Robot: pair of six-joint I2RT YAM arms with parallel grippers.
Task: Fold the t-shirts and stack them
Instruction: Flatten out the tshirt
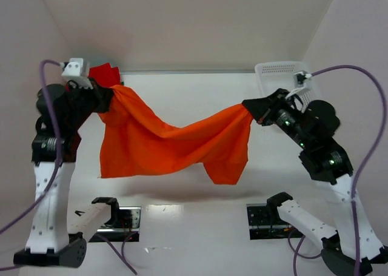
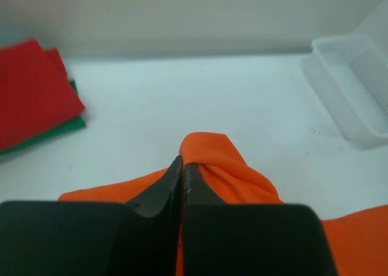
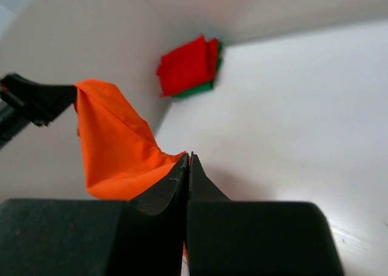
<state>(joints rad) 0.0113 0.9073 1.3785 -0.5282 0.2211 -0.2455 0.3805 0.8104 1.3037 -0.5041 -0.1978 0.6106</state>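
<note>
A bright orange t-shirt [image 1: 163, 145] hangs in the air above the table, stretched between my two grippers and sagging in the middle. My left gripper [image 1: 111, 97] is shut on its left end; the cloth [image 2: 224, 167] bunches round the closed tips [image 2: 183, 165]. My right gripper [image 1: 247, 108] is shut on the right end, with orange cloth [image 3: 115, 148] running off to the left of its tips [image 3: 188, 161]. A folded red t-shirt [image 2: 30, 91] lies on a dark green t-shirt [image 2: 57, 130] at the table's back left corner [image 1: 104, 74].
A white perforated basket [image 1: 280, 76] stands at the back right, behind the right arm. White walls close in the table at the back and both sides. Two black mounts [image 1: 118, 216] sit at the near edge.
</note>
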